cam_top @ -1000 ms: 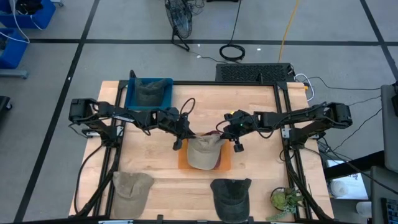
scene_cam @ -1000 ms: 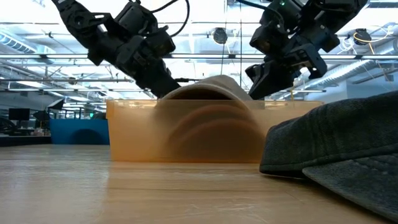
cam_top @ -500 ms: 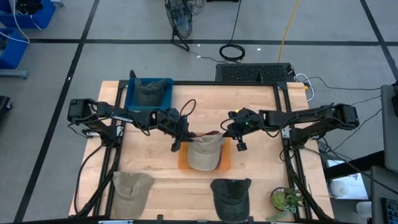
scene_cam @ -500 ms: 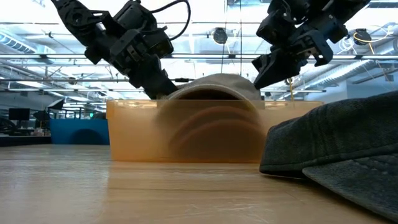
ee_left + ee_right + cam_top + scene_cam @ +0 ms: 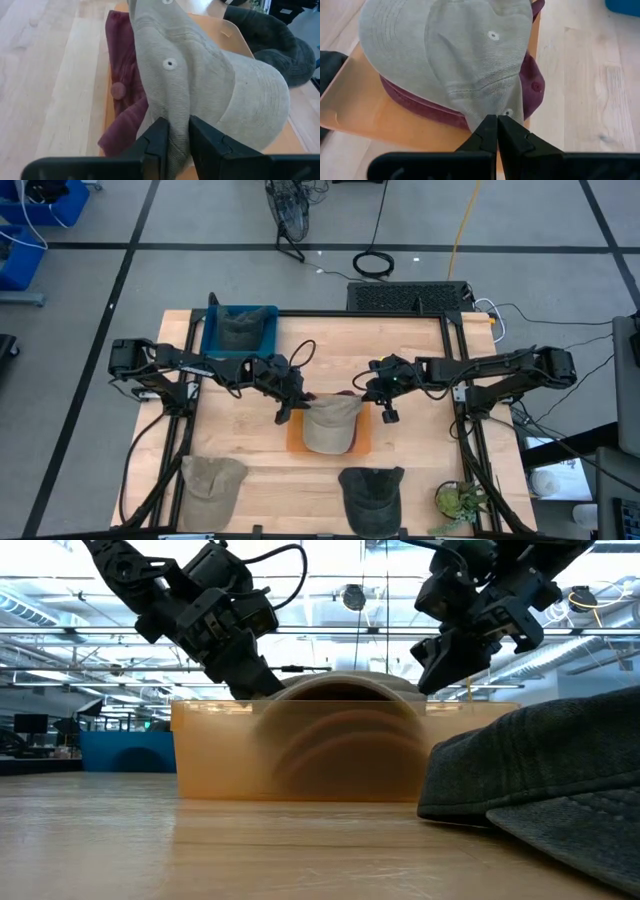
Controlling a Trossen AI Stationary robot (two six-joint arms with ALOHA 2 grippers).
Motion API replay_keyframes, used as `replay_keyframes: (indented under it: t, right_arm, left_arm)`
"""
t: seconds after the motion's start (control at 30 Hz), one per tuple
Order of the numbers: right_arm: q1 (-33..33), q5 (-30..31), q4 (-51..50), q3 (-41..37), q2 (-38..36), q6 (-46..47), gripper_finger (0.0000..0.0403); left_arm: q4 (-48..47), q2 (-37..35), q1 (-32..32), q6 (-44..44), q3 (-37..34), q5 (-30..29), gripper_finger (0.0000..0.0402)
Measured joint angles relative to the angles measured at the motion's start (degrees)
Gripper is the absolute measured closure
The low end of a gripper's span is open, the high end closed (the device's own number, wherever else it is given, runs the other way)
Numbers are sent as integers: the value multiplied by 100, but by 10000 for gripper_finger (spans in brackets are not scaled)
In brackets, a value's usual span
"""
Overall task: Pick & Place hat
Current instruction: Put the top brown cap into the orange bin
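Observation:
A beige cap [image 5: 329,423] lies on a maroon cap [image 5: 122,80] in an orange tray [image 5: 362,445] at the table's middle. My left gripper [image 5: 292,404] stands at the tray's left side, shut on the beige cap. My right gripper [image 5: 384,406] stands at the tray's right side, shut on the same cap. In the low view the cap's crown [image 5: 345,685] rises just over the tray's rim between the left gripper [image 5: 255,680] and the right gripper [image 5: 435,660]. My left gripper pinches a fold of the beige cap's crown [image 5: 176,112] between its two fingers, slanting down from the table's left. The cap rests on the maroon cap in the tray. My right gripper pinches the crown cloth beside an eyelet [image 5: 506,114] at its fingertips, slanting down from the table's right. The cloth runs in drawn folds to the fingertips.
A blue bin [image 5: 240,330] with a cap in it stands at the far left. An olive cap [image 5: 212,478] and a dark cap [image 5: 372,492] lie near the front edge. A small plant [image 5: 458,500] stands at the front right.
My right gripper has gone a little toward the table's right edge and slightly up. The beige cap's crown now stands lower and flatter over the tray's rim, spread toward the right gripper.

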Motion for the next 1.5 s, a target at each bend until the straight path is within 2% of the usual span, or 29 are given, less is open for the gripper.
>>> replay_keyframes:
  t: [0.3,0.53,0.77,0.93,1.0,1.23,1.5]
  right_arm:
    - [2,3,283,0,-38,-9,381]
    - [97,5,661,0,-200,-3,343]
    - [678,-3,2102,0,-168,373,319]
    - [1228,-10,3172,11,416,408,329]
    - [1305,-9,3290,115,769,429,333]
    - [1363,17,3086,851,1982,452,314]
    - [1614,456,2318,1488,2720,208,287]
  left_arm:
    - [79,-81,0,39,-8,-20,323]
    - [223,-605,0,66,-7,-551,323]
    - [182,-870,-135,-6,-6,-591,323]
    - [162,-866,-201,85,-6,-603,323]
    - [153,-866,-190,131,-6,-643,323]
    - [70,-1204,11,-345,-5,-1446,323]
    - [-334,-2161,48,-591,-4,-1501,323]
